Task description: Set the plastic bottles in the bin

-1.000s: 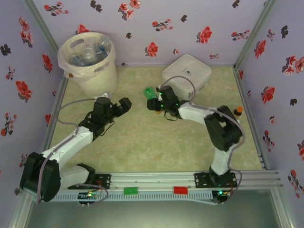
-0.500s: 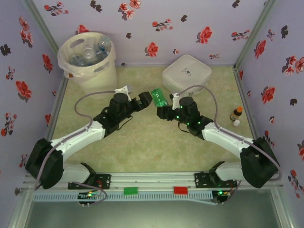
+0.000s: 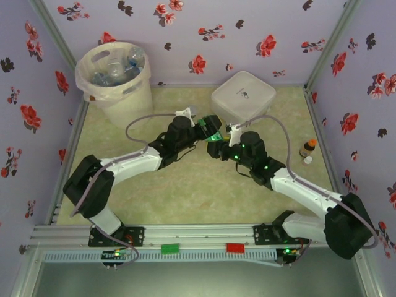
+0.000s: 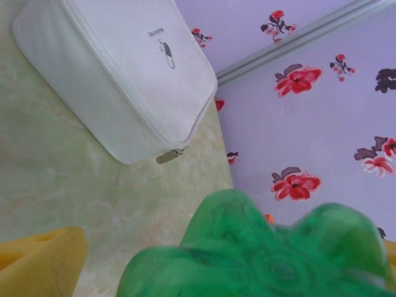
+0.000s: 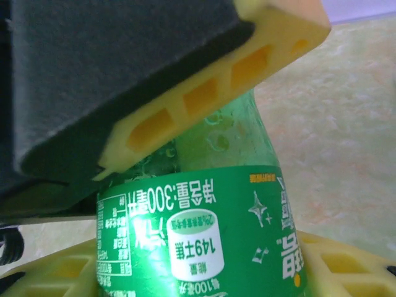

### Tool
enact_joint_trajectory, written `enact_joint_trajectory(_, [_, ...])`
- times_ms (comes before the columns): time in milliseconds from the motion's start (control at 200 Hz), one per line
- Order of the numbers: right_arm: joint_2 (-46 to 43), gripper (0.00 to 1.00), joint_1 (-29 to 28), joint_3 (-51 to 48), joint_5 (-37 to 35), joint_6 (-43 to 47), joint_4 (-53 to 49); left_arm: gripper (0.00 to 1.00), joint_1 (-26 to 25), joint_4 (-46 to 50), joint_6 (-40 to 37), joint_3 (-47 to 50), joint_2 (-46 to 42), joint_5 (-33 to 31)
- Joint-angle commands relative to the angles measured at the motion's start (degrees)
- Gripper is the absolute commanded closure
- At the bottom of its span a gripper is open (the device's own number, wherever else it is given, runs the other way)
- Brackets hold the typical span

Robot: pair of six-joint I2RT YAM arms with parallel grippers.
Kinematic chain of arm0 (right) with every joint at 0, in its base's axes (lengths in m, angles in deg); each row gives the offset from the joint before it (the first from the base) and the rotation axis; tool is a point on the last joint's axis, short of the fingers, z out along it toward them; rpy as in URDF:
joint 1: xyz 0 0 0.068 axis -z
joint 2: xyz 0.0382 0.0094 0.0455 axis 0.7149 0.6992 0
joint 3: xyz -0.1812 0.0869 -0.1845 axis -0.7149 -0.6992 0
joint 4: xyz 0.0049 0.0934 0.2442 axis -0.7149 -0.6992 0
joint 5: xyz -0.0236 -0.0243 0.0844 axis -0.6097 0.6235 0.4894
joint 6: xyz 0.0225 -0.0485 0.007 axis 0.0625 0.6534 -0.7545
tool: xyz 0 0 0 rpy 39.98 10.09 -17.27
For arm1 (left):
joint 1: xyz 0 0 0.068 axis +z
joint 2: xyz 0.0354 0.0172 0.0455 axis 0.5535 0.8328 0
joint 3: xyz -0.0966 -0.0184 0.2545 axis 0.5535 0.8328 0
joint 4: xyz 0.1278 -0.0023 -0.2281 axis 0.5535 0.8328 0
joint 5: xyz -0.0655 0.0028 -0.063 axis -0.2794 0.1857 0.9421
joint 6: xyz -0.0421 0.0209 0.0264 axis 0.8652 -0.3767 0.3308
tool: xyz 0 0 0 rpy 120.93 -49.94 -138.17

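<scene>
A green plastic bottle (image 3: 212,129) hangs above the middle of the table, and my right gripper (image 3: 218,145) is shut on its labelled body (image 5: 204,235). My left gripper (image 3: 204,125) stands open around the bottle's other end. In the left wrist view the bottle's green base (image 4: 260,253) sits between the jaws, with a gap to the yellow finger (image 4: 37,263) on the left. In the right wrist view one left finger (image 5: 185,93) lies across the bottle above the label. The cream bin (image 3: 129,99) at the back left holds several clear bottles (image 3: 117,65).
A flat white square box (image 3: 243,94) lies at the back, just behind both grippers, and shows again as the box (image 4: 117,74) in the left wrist view. A tiny brown bottle with an orange cap (image 3: 307,147) stands near the right wall. Flowered walls enclose the table.
My left arm has swung toward the table's middle. My left gripper has come up to the green bottle held by the right gripper, and its jaws now straddle the bottle and have narrowed slightly.
</scene>
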Motion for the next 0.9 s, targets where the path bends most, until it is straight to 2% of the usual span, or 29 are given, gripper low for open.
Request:
enact_joint_trajectory(0, [-2.44,0.6,-0.12,-0.19,-0.69,2.45,0.22,0.08,-0.26,-3.03,1.79,-1.12,1.35,0.94])
enact_joint_trajectory(150, [-2.76,0.6,-0.12,-0.41,-0.3,3.64,-0.68,0.17,-0.26,-3.42,0.74,-1.09,1.6,1.81])
enact_joint_trajectory(395, [-1.89,0.6,-0.12,0.14,2.79,6.85,-2.46,0.18,-0.26,-0.74,-0.61,-0.92,1.64,3.34])
enact_joint_trajectory(570, [-1.75,0.57,-0.12,0.85,2.46,9.65,-3.6,0.38,-0.26,1.48,-2.68,-0.18,-0.16,2.3])
enact_joint_trajectory(690, [-1.64,0.47,-0.12,2.41,2.81,10.85,-5.1,0.49,-0.19,3.16,-5.1,0.65,-2.44,-1.32])
enact_joint_trajectory(770, [-1.66,0.39,-0.03,3.13,2.07,11.17,-5.48,0.52,0.25,4.04,-6.4,0.59,-3.32,-3.07])
enact_joint_trajectory(895, [-2.05,0.12,0.05,3.64,0.01,11.5,-5.66,0.52,2.24,6.35,-8.01,-0.36,-4.6,-3.66])
